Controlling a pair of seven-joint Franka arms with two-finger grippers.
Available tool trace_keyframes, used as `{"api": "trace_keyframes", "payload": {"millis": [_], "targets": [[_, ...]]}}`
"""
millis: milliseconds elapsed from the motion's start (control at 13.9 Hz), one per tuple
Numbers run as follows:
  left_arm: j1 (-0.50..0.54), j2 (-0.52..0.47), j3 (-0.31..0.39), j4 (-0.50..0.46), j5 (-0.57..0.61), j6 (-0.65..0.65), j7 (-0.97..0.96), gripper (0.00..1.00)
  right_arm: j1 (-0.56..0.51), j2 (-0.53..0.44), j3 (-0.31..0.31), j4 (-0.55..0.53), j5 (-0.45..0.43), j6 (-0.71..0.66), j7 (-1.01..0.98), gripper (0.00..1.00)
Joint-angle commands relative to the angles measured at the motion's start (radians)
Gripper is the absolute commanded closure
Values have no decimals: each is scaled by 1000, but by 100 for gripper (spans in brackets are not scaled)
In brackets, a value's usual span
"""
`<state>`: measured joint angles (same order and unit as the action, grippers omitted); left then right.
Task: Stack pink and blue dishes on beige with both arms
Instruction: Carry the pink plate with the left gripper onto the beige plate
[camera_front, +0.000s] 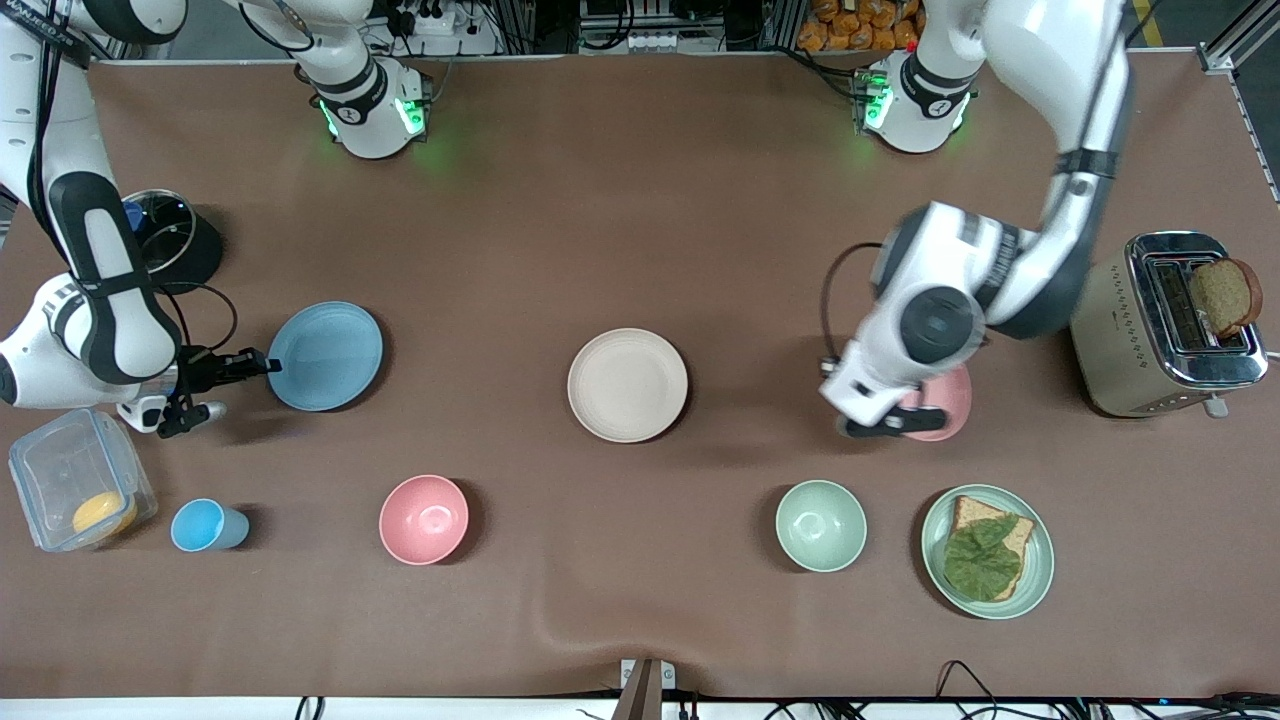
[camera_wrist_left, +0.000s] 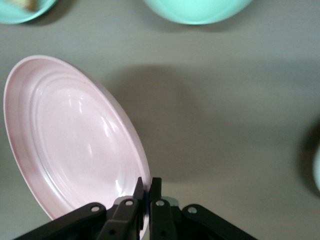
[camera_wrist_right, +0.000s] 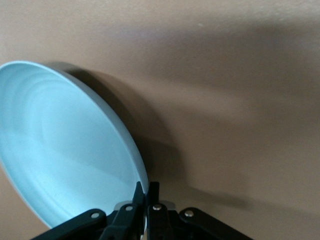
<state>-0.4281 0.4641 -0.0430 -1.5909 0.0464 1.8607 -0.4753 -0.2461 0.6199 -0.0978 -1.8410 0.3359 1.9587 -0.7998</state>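
Front view first: three flat matte plates with low rims, all the same size, one of each colour. The beige plate (camera_front: 627, 384) sits flat mid-table, well apart from both claws. The blue plate (camera_front: 325, 355) is at the right arm's end, with the right gripper (camera_front: 262, 364) clamped on its rim at the edge toward that end of the table. The pink plate (camera_front: 940, 402) is at the left arm's end, mostly hidden under the left arm's wrist, and the left gripper (camera_front: 905, 424) is at its rim.

Other stuff, counted: one pink bowl (camera_front: 424, 519), one green bowl (camera_front: 821, 525), one small blue cup (camera_front: 207, 526), one green plate with bread and lettuce (camera_front: 988, 550), one toaster (camera_front: 1165, 322) with a bread slice sticking up, and one clear lidded box (camera_front: 78, 491).

Left wrist view: pale pink plate (camera_wrist_left: 75, 140), glossy-looking inside with faint rings, tilted off the table, its rim pinched between the narrow fingers (camera_wrist_left: 134, 196) of the left gripper (camera_wrist_left: 145, 189).

Right wrist view: same deal, light blue plate (camera_wrist_right: 65, 145) tilted up, rim squeezed in the right gripper (camera_wrist_right: 145, 190).
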Motion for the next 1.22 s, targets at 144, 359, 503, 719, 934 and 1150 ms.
{"api": "trace_keyframes", "payload": {"millis": [144,359,503,719,934,1150], "targets": [[-214,151,-12,175,12,45,-20,100,-4,-5,7,52,35,-93,-4,100],[-287,206,-41,177,-10,193,-42,100,11,-8,7,156,37,-213,42,100],[-328,228,-38,178,-5,296,-28,100,36,-9,6,236,32,-294,102,100],[-363,231,-35,193,1,371,-5,100,83,-19,6,304,29,-397,218,100],[-423,235,-29,195,15,409,-2,100,122,-20,6,368,31,-467,304,100],[-472,252,-29,201,66,451,-6,100,142,-20,6,397,31,-495,341,100]]}}
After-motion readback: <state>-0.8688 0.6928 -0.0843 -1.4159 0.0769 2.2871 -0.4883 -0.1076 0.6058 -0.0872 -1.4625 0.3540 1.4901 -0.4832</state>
